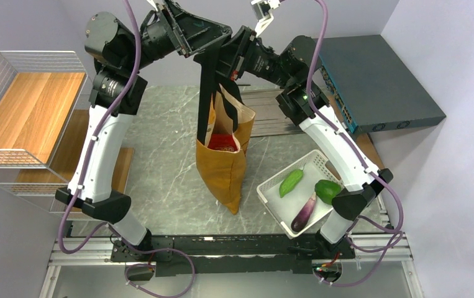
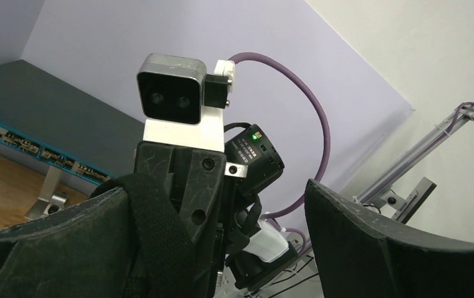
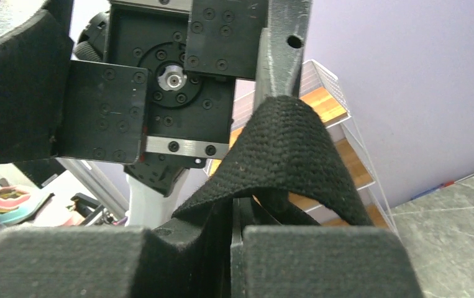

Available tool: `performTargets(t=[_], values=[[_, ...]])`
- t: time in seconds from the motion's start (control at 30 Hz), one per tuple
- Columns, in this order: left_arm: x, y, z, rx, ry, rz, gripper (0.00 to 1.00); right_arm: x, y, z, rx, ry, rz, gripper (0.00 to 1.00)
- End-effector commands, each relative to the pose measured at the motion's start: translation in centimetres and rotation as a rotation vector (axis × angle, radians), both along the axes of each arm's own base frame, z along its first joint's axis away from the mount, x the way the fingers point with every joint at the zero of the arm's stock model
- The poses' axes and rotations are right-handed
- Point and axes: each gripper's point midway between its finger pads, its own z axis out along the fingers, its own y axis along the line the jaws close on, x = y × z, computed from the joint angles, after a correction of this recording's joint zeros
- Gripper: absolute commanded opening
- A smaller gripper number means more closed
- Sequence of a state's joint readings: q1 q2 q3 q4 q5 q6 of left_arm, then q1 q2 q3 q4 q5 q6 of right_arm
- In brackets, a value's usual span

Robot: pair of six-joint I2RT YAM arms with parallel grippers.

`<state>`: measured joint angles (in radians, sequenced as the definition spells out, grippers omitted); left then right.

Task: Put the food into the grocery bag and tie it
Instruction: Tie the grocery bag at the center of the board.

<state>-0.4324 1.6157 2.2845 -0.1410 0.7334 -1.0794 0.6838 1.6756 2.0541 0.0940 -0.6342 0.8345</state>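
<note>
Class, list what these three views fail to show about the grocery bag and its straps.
- Top view: the wall of the grocery bag hides any food beneath the red packet.
- Top view: the dark arms mask whether the strap is tied.
- Both wrist views: bag cut off, only strap shows.

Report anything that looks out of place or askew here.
The bag hangs crooked from its black straps, one lower corner pointing down at the table. The white basket sits askew to the table edge, holding an eggplant and two green vegetables that are not in the bag.
</note>
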Motion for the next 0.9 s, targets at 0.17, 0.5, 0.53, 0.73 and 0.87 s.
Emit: performTargets(t=[0.17,0.5,0.53,0.73,0.87], values=[[-1.7,0.0,0.9,0.001,-0.068,-0.069,0.97,-4.3,-1.4,5.4,0.196,-0.072,0.193,0.11],[-1.2,0.6,-2.1,0.07,-0.036,0.023,0.98,-5.1,-4.1,9.7,0.358,-0.115,0.117,0.16],[-1.2,0.7,-2.2,0.074,-0.037,0.031,0.98,-5.1,-4.4,9.9,0.371,-0.115,0.105,0.17],[-0.7,0.4,-3.2,0.081,-0.024,0.027,0.98,-5.7,-6.2,11.0,0.421,-0.127,0.035,0.19],[-0.3,0.2,-4.0,0.096,-0.022,0.028,0.99,-6.2,-7.4,11.7,0.439,-0.147,-0.008,0.21]])
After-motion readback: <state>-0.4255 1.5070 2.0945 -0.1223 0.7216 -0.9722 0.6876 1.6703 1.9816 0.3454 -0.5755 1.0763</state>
